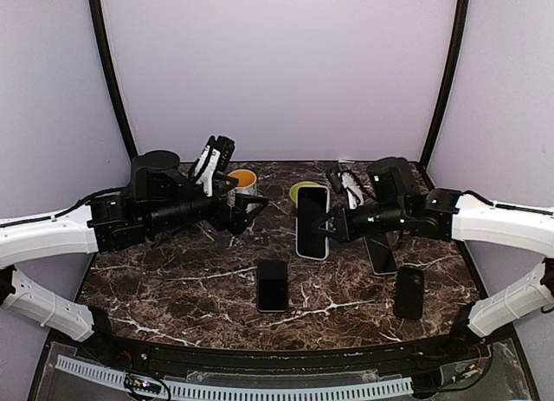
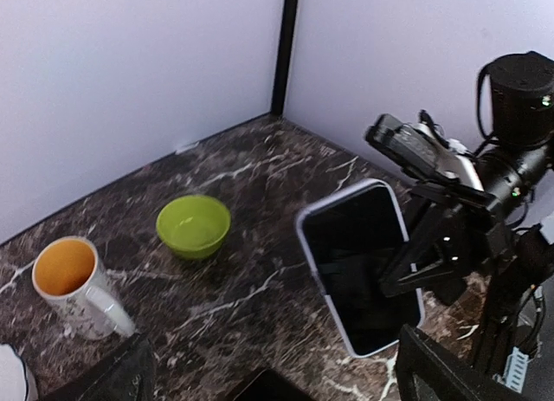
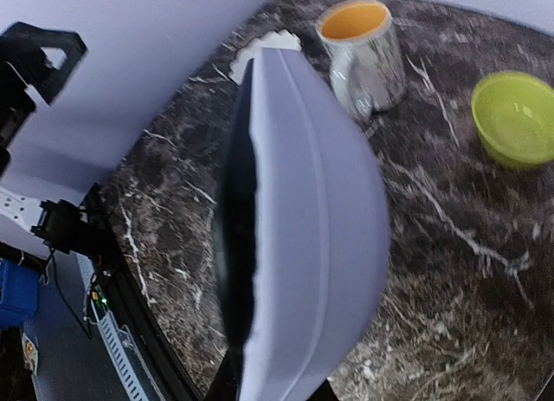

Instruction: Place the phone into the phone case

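The cased phone (image 1: 312, 222) is gripped by the right claw (image 1: 331, 227) above the dark marbled desk (image 1: 173, 288); the left claw (image 1: 249, 214) is spread open.

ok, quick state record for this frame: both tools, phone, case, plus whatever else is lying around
right tool: shut on the phone's edge, holding it tilted in the air
phone: dark screen, appears seated in the case
case: pale, wrapped around the phone
left tool: open, holding nothing, beside the mug
mug: upright, orange inside
bowl: green, partly behind the held phone
black phone: flat, centre front
another phone: flat, partly under the right arm
dark item: flat, front right; phone or case, cannot tell
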Robot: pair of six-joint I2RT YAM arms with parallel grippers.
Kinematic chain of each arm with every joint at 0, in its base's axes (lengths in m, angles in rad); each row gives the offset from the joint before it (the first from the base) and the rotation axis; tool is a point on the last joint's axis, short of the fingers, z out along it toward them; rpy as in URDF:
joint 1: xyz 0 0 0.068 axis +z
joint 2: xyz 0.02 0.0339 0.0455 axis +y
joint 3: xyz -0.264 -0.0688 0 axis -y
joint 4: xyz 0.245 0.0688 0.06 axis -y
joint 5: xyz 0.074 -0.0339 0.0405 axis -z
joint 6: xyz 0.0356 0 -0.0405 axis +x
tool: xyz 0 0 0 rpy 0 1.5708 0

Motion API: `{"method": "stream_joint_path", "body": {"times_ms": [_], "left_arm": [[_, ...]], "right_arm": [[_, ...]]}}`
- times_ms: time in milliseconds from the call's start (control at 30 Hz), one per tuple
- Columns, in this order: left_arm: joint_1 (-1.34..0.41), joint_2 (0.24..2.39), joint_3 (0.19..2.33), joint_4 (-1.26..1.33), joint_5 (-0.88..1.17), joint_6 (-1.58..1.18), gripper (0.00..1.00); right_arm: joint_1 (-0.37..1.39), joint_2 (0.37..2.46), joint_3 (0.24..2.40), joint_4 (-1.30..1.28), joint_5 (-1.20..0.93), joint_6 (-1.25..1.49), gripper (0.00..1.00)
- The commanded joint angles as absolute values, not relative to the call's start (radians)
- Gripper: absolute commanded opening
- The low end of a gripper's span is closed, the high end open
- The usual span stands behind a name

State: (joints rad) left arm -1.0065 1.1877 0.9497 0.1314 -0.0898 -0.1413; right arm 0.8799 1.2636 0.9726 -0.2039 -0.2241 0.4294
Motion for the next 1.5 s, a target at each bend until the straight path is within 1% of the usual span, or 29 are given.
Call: {"method": "stream_joint_path", "body": {"times_ms": [0, 33, 133, 333, 533, 600, 733, 833, 1000, 1067, 1267, 1333, 1400, 1467], "left_arm": [[-0.875, 1.267, 1.014, -0.122, -0.016, -0.171, 0.99], [-0.834, 1.303, 1.026, -0.138, 0.027, -0.168, 0.99], [-0.763, 1.360, 1.075, -0.199, 0.048, -0.161, 0.99], [-0.631, 1.374, 1.031, -0.159, -0.045, -0.151, 0.99], [-0.611, 1.313, 0.939, -0.071, -0.053, -0.111, 0.99], [-0.611, 1.296, 0.924, -0.062, -0.060, -0.100, 0.99], [-0.610, 1.274, 0.919, -0.056, -0.050, -0.092, 0.99], [-0.611, 1.263, 0.916, -0.047, -0.038, -0.092, 0.99], [-0.611, 1.252, 0.913, -0.040, -0.021, -0.095, 0.99], [-0.611, 1.252, 0.913, -0.040, -0.016, -0.096, 0.99], [-0.611, 1.252, 0.913, -0.039, -0.013, -0.093, 0.99], [-0.610, 1.252, 0.913, -0.038, -0.016, -0.091, 0.99], [-0.610, 1.251, 0.912, -0.038, -0.016, -0.089, 0.99], [-0.611, 1.252, 0.913, -0.038, -0.013, -0.089, 0.99]], "right_arm": [[0.844, 1.323, 0.877, -0.096, -0.378, 0.672, 0.00], [0.838, 1.345, 0.866, -0.075, -0.405, 0.687, 0.00], [0.827, 1.416, 0.846, -0.024, -0.489, 0.719, 0.00], [0.798, 1.529, 0.779, 0.074, -0.587, 0.792, 0.00], [0.765, 1.629, 0.743, 0.133, -0.670, 0.797, 0.00], [0.760, 1.664, 0.745, 0.129, -0.684, 0.794, 0.06], [0.749, 1.684, 0.741, 0.076, -0.603, 0.787, 0.23], [0.750, 1.684, 0.756, -0.029, -0.475, 0.771, 0.32], [0.760, 1.674, 0.757, -0.103, -0.357, 0.779, 0.36], [0.773, 1.677, 0.784, -0.157, -0.281, 0.761, 0.41], [0.821, 1.732, 0.855, -0.256, -0.134, 0.743, 0.49], [0.838, 1.745, 0.878, -0.280, -0.091, 0.745, 0.55], [0.854, 1.751, 0.896, -0.286, -0.077, 0.751, 0.56], [0.870, 1.756, 0.909, -0.293, -0.073, 0.758, 0.54]]}}
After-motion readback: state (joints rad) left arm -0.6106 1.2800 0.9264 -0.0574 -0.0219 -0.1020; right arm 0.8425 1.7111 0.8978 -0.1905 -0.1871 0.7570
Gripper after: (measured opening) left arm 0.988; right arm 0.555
